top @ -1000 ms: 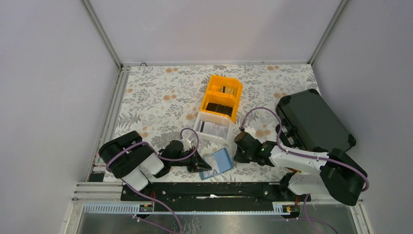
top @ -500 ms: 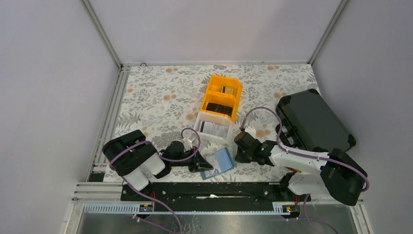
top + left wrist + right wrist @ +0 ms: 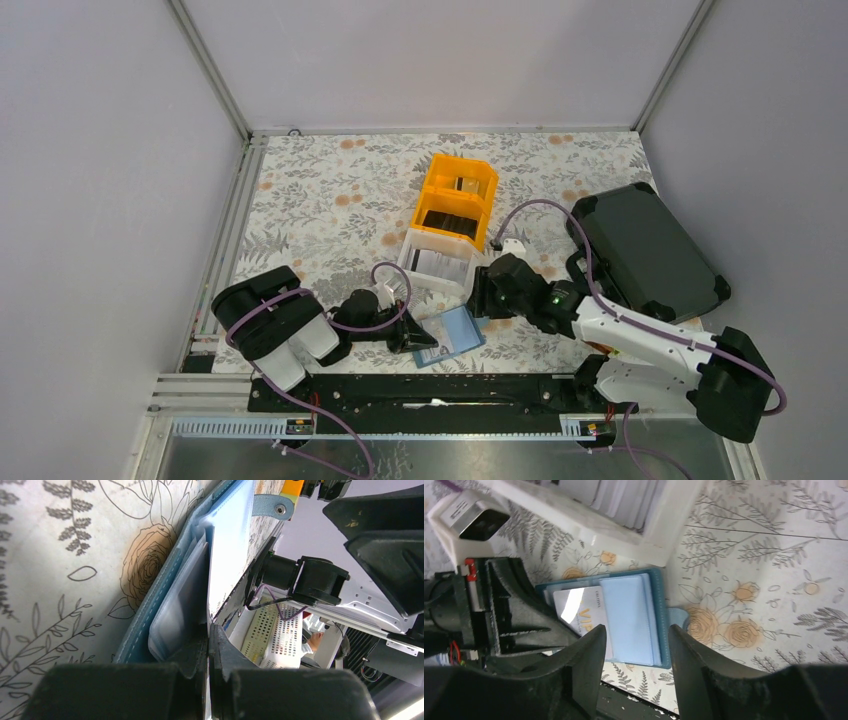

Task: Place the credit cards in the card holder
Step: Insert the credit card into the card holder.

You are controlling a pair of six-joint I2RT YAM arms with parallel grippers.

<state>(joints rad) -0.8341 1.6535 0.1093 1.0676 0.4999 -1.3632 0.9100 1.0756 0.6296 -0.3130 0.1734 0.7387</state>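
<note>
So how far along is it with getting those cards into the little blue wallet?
Early days, it seems. Done: one pale card marked VIP sits tucked partly into the open card holder. In hand: the left gripper is shut on the VIP card's edge, and the right gripper hovers open above the holder, holding nothing. Left: more cards stand in the white bin, and dark cards in the orange bins.

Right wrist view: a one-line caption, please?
Open right claw hovers over the blue card holder, pale VIP card inside, left claw clamping the card's edge.
</note>
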